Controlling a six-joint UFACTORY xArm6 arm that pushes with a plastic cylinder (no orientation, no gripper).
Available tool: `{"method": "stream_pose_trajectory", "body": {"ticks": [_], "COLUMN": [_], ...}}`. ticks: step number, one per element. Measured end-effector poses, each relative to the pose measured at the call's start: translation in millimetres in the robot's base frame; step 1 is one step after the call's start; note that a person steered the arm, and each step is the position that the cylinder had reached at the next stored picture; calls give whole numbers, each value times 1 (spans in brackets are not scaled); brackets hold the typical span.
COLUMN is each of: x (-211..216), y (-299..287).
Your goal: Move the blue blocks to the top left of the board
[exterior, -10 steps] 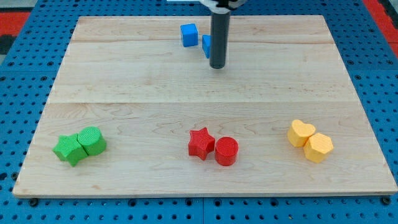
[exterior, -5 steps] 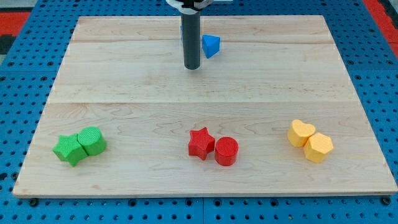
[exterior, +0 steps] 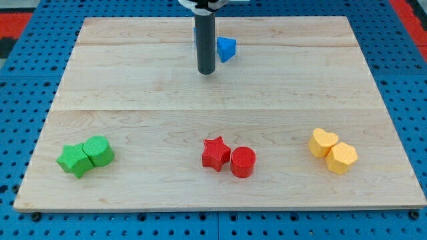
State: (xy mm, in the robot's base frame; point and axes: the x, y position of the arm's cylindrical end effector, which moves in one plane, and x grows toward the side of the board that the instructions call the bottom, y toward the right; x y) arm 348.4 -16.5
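On the wooden board (exterior: 133,87), your tip (exterior: 207,71) holds nothing, just left of the blue wedge block (exterior: 227,49). It looks light and slippery; push its right face.

My tip (exterior: 207,71) on board (exterior: 133,80), far centre. Blue triangle (exterior: 227,49) just right of rod; second blue block mostly hidden behind rod. Near row: green pair (exterior: 85,156) left, red star (exterior: 215,154) touching red cylinder (exterior: 243,162) centre, yellow pair (exterior: 332,151) right.

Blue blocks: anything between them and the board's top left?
Nothing visible. The blue triangular block sits right of my tip; a second blue block shows only as a sliver behind the rod. The other blocks line the view's bottom.
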Motion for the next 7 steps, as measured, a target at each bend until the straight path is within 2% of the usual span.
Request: {"method": "stream_pose_trajectory", "body": {"ticks": [1, 2, 3, 4, 5, 6, 7], "x": [6, 0, -27, -72, -86, -81, -107], "y": [5, 95, 95, 38, -28, 13, 23]}}
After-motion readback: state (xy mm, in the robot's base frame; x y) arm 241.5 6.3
